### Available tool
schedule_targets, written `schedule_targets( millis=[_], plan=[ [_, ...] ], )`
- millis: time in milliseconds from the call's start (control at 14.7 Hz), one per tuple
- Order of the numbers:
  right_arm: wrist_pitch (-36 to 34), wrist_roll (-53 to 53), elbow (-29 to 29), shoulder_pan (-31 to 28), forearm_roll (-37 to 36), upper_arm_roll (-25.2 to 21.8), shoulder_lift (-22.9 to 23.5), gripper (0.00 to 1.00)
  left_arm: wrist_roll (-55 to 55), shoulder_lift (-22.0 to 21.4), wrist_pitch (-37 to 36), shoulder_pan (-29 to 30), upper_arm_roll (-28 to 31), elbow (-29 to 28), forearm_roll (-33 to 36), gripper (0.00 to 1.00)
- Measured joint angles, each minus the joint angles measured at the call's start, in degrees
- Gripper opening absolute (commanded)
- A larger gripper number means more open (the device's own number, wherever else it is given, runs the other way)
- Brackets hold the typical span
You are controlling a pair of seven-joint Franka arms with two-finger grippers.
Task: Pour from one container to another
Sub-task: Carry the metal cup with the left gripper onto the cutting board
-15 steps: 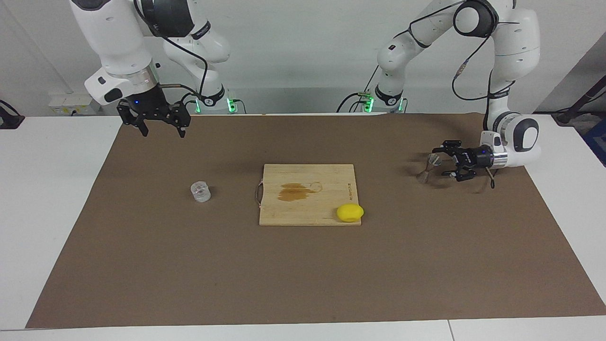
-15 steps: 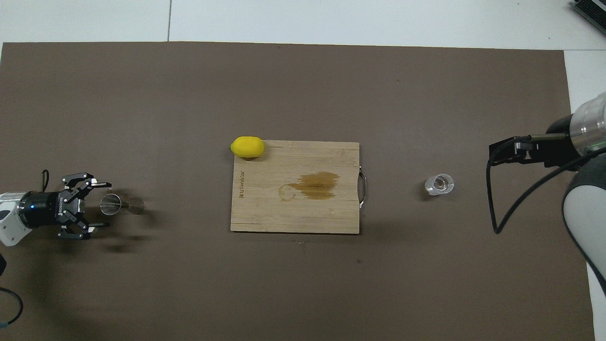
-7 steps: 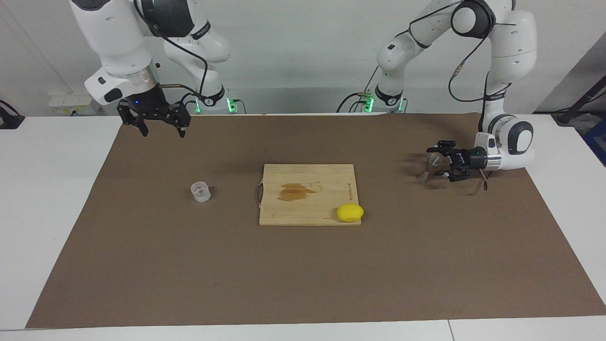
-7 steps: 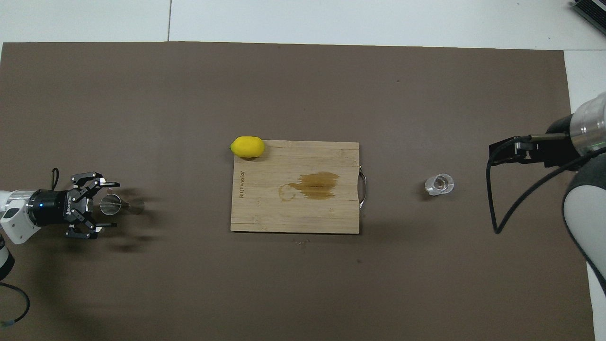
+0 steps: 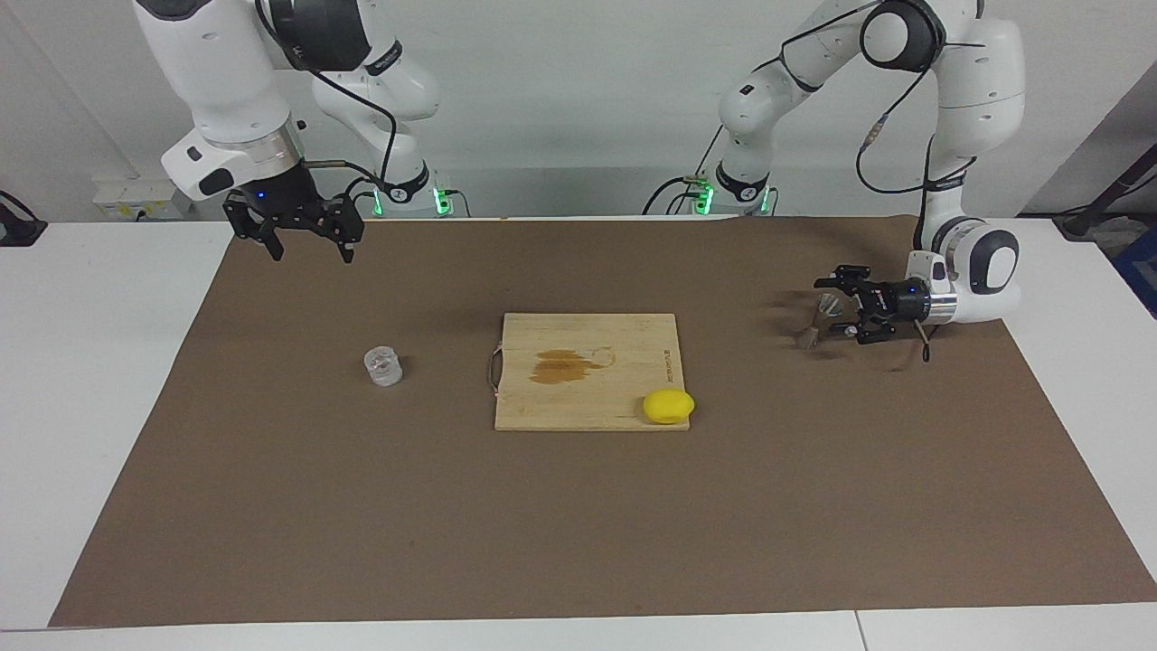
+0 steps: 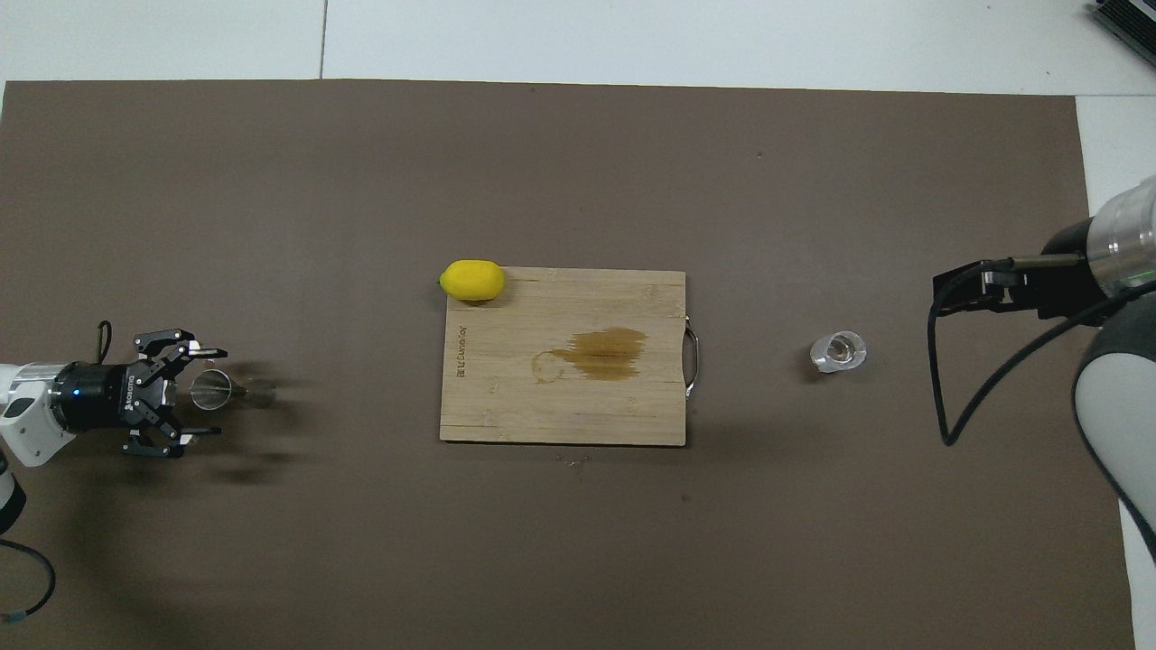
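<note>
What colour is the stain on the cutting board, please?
The stain is amber-brown, clearest in the overhead view.

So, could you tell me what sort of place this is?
Probably a robotics lab staged as a bar or kitchen prep station: a brown mat, a stained cutting board with a lemon, a glass cup and a jigger.

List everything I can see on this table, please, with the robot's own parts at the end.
Mat: one, brown, covering most of the white table.
Cutting board: one, pale wood with a brown stain, mid-mat.
Lemon: one, yellow, at a board corner away from the robots.
Glass cup: one, clear, toward the right arm's end.
Jigger: one, grey metal, toward the left arm's end.
Left gripper: black, open, low beside the jigger, fingers either side.
Right gripper: black, open, waiting raised over the mat's edge.
</note>
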Motion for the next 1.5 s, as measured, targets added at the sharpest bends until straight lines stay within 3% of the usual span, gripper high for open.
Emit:
schedule_targets(
  millis=[136, 341, 750, 1500],
  plan=[
    [0.0, 0.0, 0.0, 0.0, 0.0, 0.0, 0.0, 1.0, 0.0, 0.0, 0.0, 0.0, 0.0, 0.0, 0.0, 0.75],
    [0.0, 0.0, 0.0, 0.0, 0.0, 0.0, 0.0, 1.0, 0.0, 0.0, 0.0, -0.1, 0.0, -0.1, 0.0, 0.58],
    [0.0, 0.0, 0.0, 0.0, 0.0, 0.0, 0.0, 1.0, 0.0, 0.0, 0.2, -0.7, 0.0, -0.1, 0.0, 0.35],
    [0.0, 0.0, 0.0, 0.0, 0.0, 0.0, 0.0, 1.0, -2.3, -1.0, 0.2, -3.8, -0.2, 0.2, -3.1, 0.36]
  ],
)
